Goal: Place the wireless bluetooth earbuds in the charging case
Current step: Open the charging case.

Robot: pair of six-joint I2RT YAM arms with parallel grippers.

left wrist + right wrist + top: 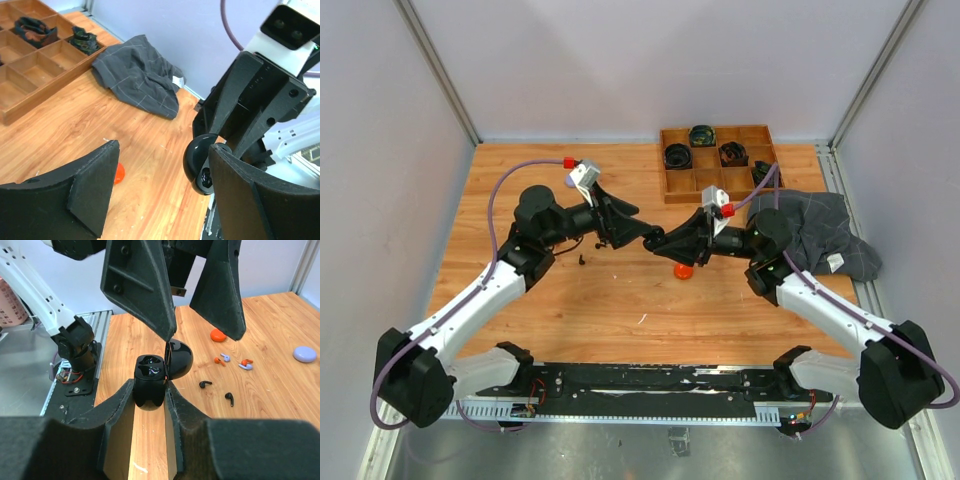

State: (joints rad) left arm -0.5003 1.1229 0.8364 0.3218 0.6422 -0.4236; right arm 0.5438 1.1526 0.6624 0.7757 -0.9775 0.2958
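A black charging case (149,385) with its lid (179,357) swung open is pinched upright in my right gripper (150,390), above the table. Its two sockets look empty. My left gripper (205,335) hangs open just over it, one finger tip touching or nearly touching the lid's edge. In the left wrist view the case (199,165) sits right beside the right finger of the left gripper (165,150). Tiny earbuds lie on the wood: two black (205,384) (229,398), and an orange-red (218,360) and lilac (225,357) cluster. From above, both grippers (645,233) (662,241) meet mid-table.
An orange round case (218,335) (683,271) and a lilac round case (304,354) lie on the table. A wooden compartment tray (715,185) with dark items stands at the back right. A grey cloth (825,235) lies beside it near the right arm.
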